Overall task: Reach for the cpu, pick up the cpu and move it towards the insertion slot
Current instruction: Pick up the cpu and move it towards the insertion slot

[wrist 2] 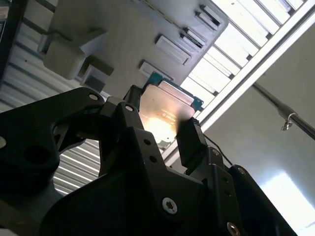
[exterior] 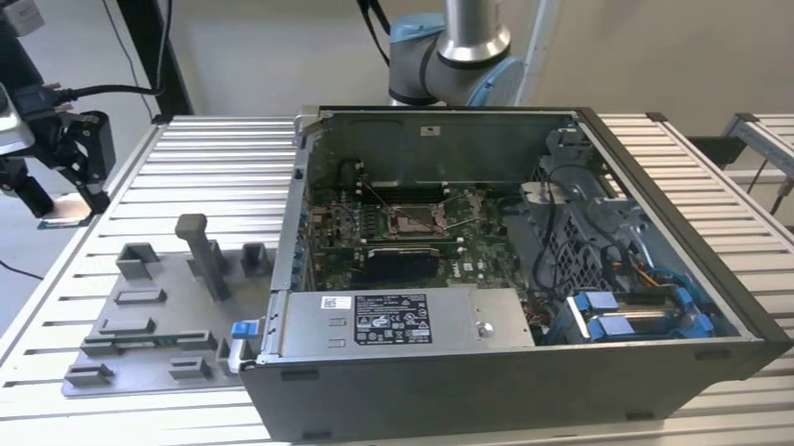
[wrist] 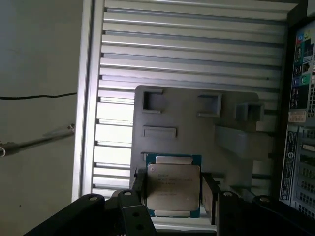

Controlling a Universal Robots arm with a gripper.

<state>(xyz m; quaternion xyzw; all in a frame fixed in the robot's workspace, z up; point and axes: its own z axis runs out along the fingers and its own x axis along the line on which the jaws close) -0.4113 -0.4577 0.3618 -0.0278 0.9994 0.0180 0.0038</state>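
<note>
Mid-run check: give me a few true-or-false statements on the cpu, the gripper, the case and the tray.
1. The gripper holds the cpu between its fingers. True.
2. The cpu sits in the insertion slot. False: the gripper holds it near the exterior view's left edge, apart from the computer case.
3. The case is open, with its board showing. True.
4. The grey tray lies to the exterior view's right of the case. False: it lies to the left.
</note>
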